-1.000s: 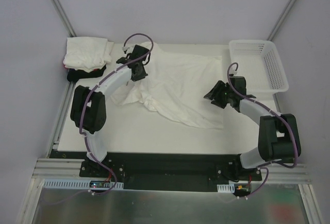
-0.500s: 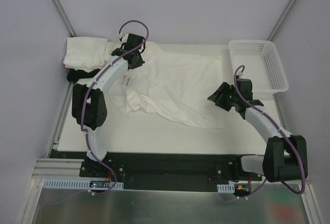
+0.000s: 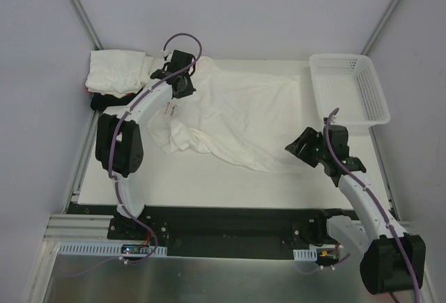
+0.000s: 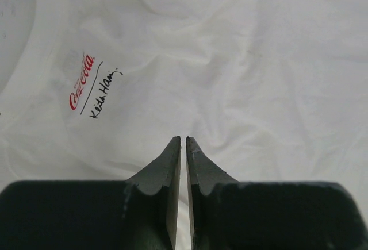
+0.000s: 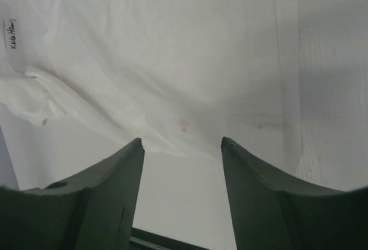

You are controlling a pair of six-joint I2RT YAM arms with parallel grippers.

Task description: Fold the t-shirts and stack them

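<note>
one tee [image 3: 245, 111] prob. in l pincer [image 4: 183, 141]

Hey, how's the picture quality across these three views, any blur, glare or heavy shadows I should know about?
Top view: even, soft light and no glare, but the white shirt barely stands out from the pale table. Left wrist view: the red logo is sharp, the left hand nearly a silhouette. Right wrist view: the right hand is dark and slightly soft, the cloth gently shaded.

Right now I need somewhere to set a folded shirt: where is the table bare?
Bare: the near strip of the table, between the spread white shirt and the near edge. Crowded: folded stack far left, basket far right, shirt across the middle.
</note>
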